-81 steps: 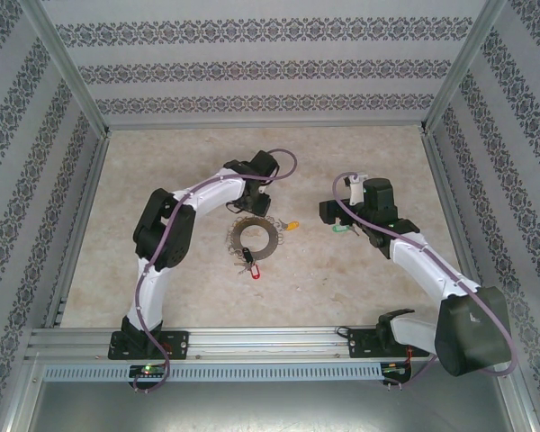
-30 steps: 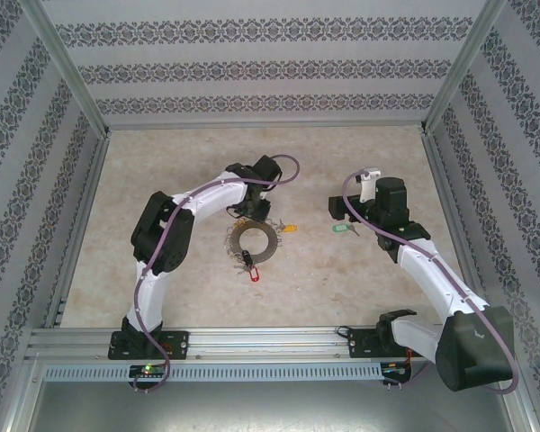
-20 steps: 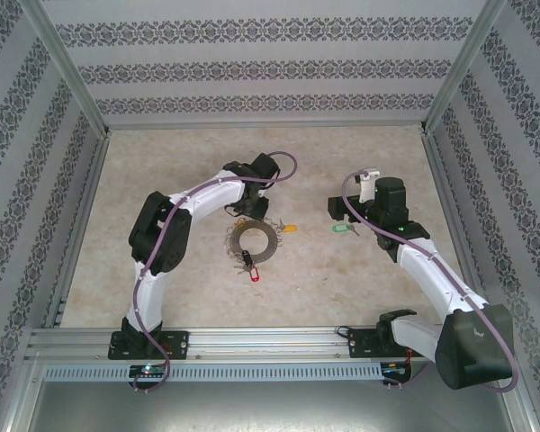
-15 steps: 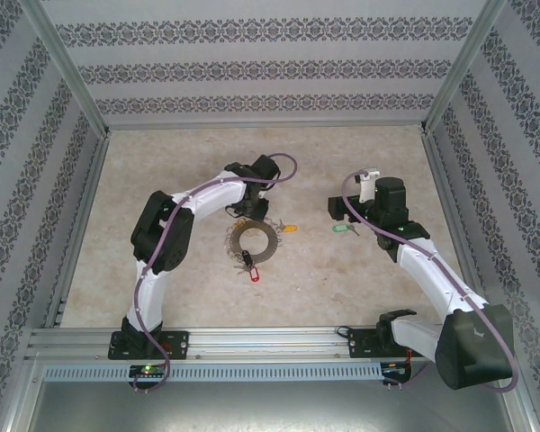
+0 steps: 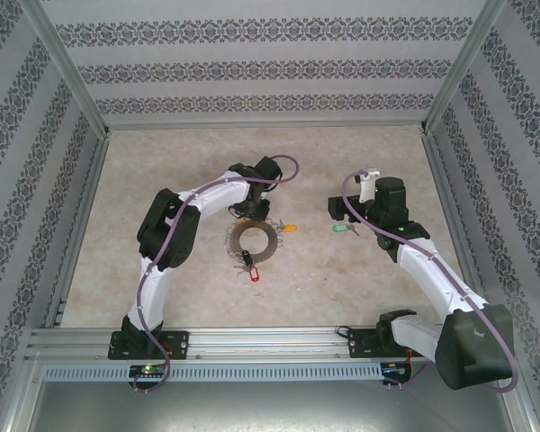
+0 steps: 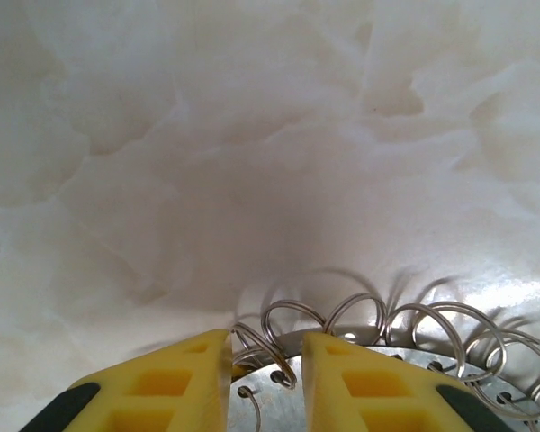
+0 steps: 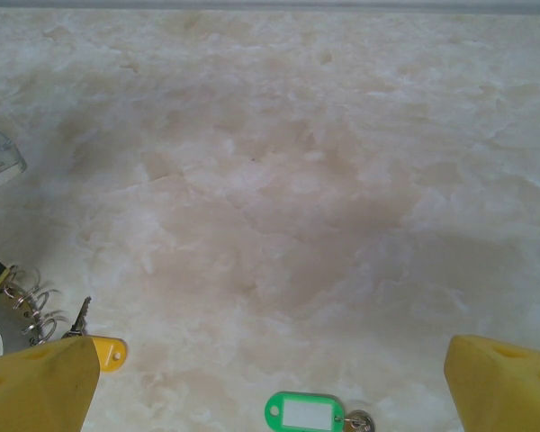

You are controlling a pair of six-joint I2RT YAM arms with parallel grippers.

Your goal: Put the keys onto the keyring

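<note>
Yellow L claw [image 6: 266,351] narrower vs. before, straddling keyring [image 6: 391,362] rim.

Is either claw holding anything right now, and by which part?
Right claw is wide open near the green-tagged key, holding nothing. Left claw straddles the rim of the keyring among its small wire loops; whether it grips yet cannot be told.

**Left pincer [image 6: 265,349] narrow, right pincer [image 7: 270,353] wide**

The left arm [image 5: 198,196] folds in toward the middle of the worktop [image 5: 144,171], wrist tipped down, fingers a slim gap apart. The right arm [image 5: 427,268] reaches in right of centre, fingers spread fully.
</note>
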